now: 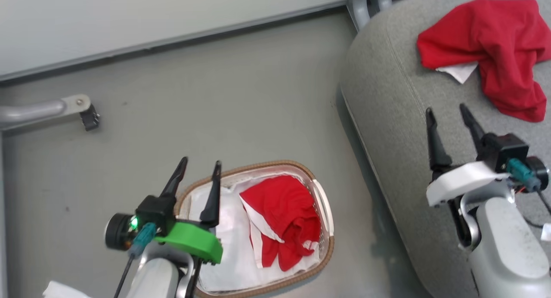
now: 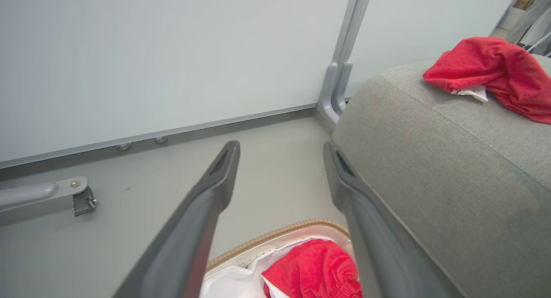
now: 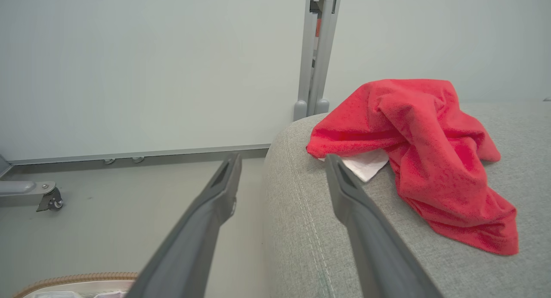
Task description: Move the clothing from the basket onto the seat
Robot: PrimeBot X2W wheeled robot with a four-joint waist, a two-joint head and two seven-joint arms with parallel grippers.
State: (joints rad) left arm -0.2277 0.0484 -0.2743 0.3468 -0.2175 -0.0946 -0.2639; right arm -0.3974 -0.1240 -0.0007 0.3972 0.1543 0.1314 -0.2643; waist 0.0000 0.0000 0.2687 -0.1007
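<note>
Right now one cloth [image 1: 282, 216] lies in the basket [image 1: 258, 165], bunched up on the white liner [image 1: 228, 255]. A second cloth [image 1: 495, 44] lies on the seat [image 1: 387, 117] — so the job looks about half done. The basket sits on the floor [image 1: 215, 95], just beside the seat.

The left gripper [image 1: 201, 161] hangs over the left side of the basket. Its fingers are spread wide and hold nothing. The right gripper [image 1: 445, 108] is over the seat, near the second cloth but not touching it. Its fingers are wide too, and empty.

The next step, I think, is to pick up the cloth in the basket. The left gripper is the closer one, so it should do it. To do it well, it should move right until it is over the red bump, then go straight down with its fingers wide. It should pinch a thick fold at the top of the pile — not the liner under it, which could come up too. The cloth is soft and will droop, so lift it high enough to clear the rim. Then put it down on a bare part of the seat, away from the edge, so it cannot slide off.
</note>
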